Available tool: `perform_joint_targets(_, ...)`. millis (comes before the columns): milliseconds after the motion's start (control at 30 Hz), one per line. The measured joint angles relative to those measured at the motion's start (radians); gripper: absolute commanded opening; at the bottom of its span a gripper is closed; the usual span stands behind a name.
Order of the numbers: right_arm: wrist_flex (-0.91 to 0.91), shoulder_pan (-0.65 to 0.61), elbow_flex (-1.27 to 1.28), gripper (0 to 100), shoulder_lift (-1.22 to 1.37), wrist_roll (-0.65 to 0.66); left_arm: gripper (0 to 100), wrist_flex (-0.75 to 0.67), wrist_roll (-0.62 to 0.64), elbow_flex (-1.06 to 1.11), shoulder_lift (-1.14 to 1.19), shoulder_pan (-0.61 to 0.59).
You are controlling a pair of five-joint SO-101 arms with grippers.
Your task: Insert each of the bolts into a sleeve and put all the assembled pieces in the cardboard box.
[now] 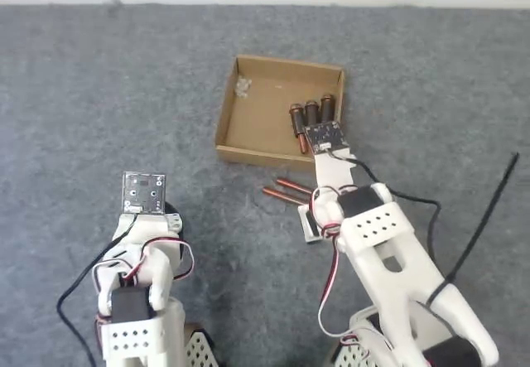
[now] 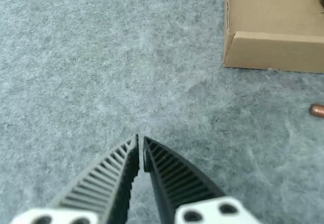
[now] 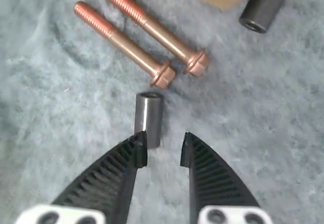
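- While hovering over bare grey carpet at the left, the left gripper (image 2: 140, 144) is showing its jaws clenched on nothing.
- The shallow brown cardboard box (image 1: 248, 147) is sitting further right, holding three dark-sleeved copper bolts (image 1: 310, 117) by its right wall.
- Two bare copper hex-head bolts (image 1: 286, 191) are lying side by side just outside the box.
- The right gripper (image 3: 163, 147) is hanging released, a short grey metal sleeve (image 3: 148, 117) lying at one fingertip, near the bolt heads.
- A black tubular sleeve (image 3: 266, 4) is lying beside the box corner.
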Motion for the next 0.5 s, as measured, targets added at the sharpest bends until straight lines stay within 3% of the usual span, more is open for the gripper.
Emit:
perform_joint_targets(200, -0.12, -0.002, 0.046, 11.7, 0.014, 0.0, 1, 0.0, 0.0, 0.0, 0.0, 0.0)
perform_joint_targets(500, -0.189, -0.005, -0.038, 11.4, 0.253, -0.003, 1, 0.0, 0.0, 0.0, 0.0, 0.0)
